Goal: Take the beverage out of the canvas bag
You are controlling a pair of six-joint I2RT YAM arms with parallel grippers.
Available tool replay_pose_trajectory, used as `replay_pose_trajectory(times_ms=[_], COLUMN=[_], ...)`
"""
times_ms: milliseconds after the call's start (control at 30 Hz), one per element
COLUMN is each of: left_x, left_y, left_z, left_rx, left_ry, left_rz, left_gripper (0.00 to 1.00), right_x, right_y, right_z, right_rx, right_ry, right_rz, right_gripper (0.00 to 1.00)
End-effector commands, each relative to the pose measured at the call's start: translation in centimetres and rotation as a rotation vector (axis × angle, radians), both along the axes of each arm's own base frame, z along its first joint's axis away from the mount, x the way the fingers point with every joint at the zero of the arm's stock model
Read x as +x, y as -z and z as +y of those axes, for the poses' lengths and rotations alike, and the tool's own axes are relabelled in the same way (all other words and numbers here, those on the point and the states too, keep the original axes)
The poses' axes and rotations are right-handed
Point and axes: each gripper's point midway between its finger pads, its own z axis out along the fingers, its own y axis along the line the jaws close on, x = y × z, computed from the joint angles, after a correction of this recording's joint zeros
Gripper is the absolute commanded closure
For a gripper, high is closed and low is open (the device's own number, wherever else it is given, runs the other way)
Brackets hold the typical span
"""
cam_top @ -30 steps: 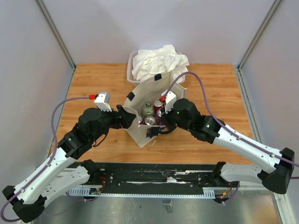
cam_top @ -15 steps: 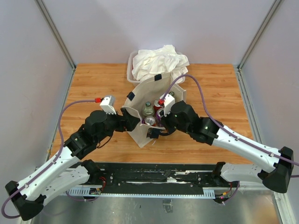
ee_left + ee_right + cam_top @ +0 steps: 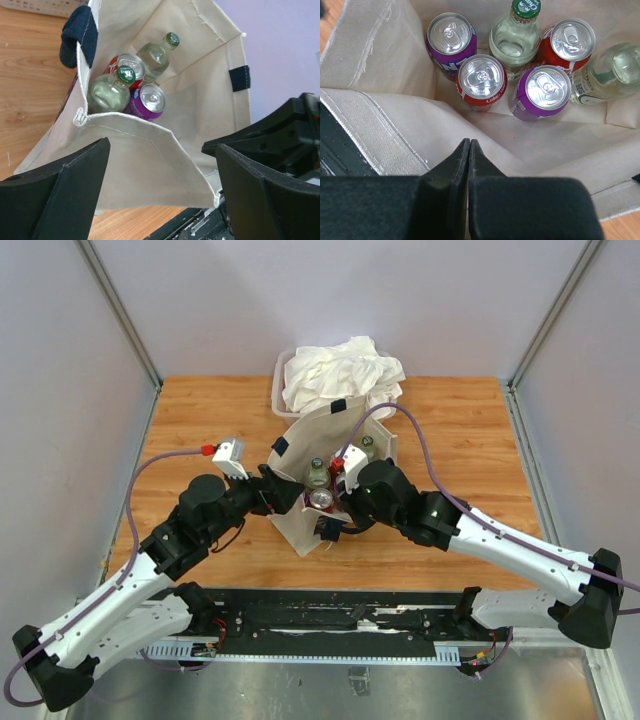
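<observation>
the canvas bag [image 3: 300, 528] stands open-mouthed in the middle of the wooden desk [image 3: 200, 420], just in front of a plastic tub [image 3: 278, 380] heaped with white cloth [image 3: 340, 370]. the drinks sit inside it, packed close at the bottom: a purple can [image 3: 451, 37] touching a red can [image 3: 481, 77], a green-capped bottle [image 3: 515, 40] behind them, a second purple can [image 3: 545, 90], a second red can [image 3: 568, 42] and another clear bottle [image 3: 607, 72] leaning at the right. the left pincer [image 3: 162, 145] is spread wide at the bag's left rim, with the near wall between its fingers but not clamped. the right pincer [image 3: 470, 142] is closed tight, tips together over the bag's right wall above the cans; i cannot tell whether any cloth is caught in it.
</observation>
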Motion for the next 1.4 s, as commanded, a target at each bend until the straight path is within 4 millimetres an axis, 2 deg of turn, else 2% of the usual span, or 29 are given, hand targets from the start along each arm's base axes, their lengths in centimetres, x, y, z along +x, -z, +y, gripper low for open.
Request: replay_pose_trajectory(times_ms=[0,167,300,433,600,700,867,1000,1200,1367], left_x=[0.6,0.9,0.5,-0.4,-2.1,-3.3,-5.1,-5.7,-6.0,-6.3], left_y=[1.4,3.9,5.7,7.8,10.3,12.1,14.3,15.2,16.6,18.0], left_z=[-1.1,-1.6,-1.7,-1.4,-1.2,-0.8,-0.2,0.2,0.3,0.7], left_rx=[0.033,0.073,0.109,0.147,0.150,0.161,0.169,0.184,0.174,0.196], left_ry=[0.016,0.027,0.041,0.060,0.098,0.114,0.143,0.146,0.138,0.131], left_rz=[0.027,0.079,0.125,0.187,0.265,0.315,0.388,0.412,0.439,0.456], left_gripper=[0.09,0.19,0.32,0.51,0.85,0.99,1.00,0.99,0.99,0.99], right_x=[-0.7,-0.9,-1.2,-1.4,-1.3,-1.3,-1.2,-1.2,-2.0,-3.1], right_y=[-0.5,-0.6,0.0,0.5,0.5,0.5,0.4,1.2,4.4,8.7], right_z=[0.1,0.1,0.0,-0.3,-1.0,-1.6,-2.4,-2.7,-3.4,-5.1], right_rx=[-0.030,-0.042,-0.054,-0.071,-0.084,-0.079,-0.063,-0.072,-0.117,-0.191], right_ry=[-0.035,-0.053,-0.063,-0.063,-0.033,-0.004,0.034,0.053,0.072,0.111], right_rz=[-0.010,-0.016,-0.003,0.007,0.010,0.007,-0.003,0.010,0.074,0.159], right_gripper=[0.99,0.99,0.99,0.99,0.99,0.99,0.99,0.99,0.99,0.99])
